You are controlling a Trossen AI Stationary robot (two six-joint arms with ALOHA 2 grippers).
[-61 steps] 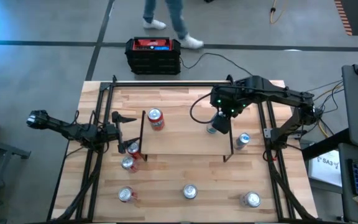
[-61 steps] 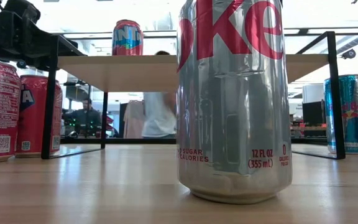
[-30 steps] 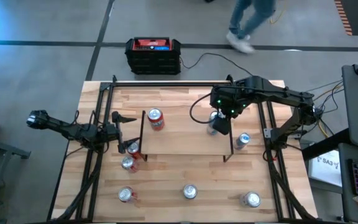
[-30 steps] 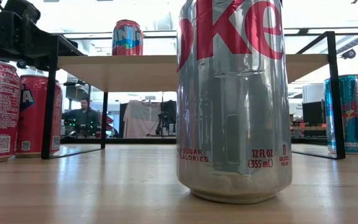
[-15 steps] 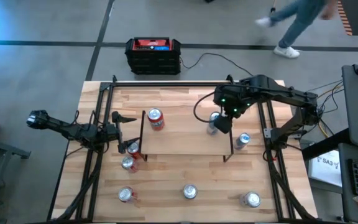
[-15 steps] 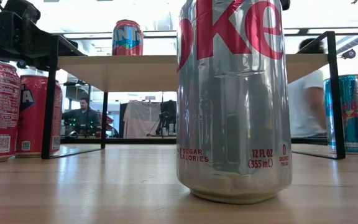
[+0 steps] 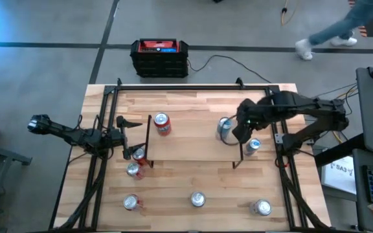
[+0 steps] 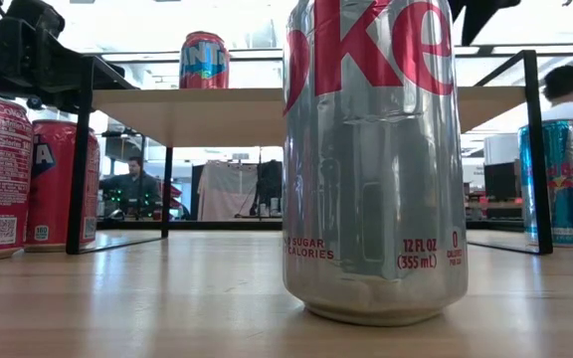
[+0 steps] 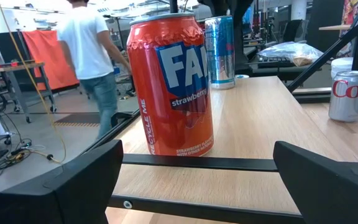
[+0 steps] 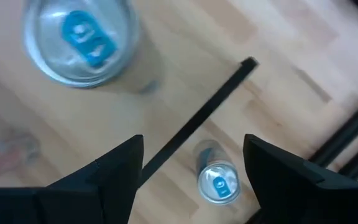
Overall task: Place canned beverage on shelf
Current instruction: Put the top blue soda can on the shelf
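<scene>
Shelf at table centre. On shelf: one can far left, one can far right. Right gripper above shelf's right end, just beside that can, not touching. On table just right of shelf: can. At shelf's left end, two cans. Near edge: three cans left, middle, right. Left gripper left of shelf. Box on floor beyond far edge.
</scene>
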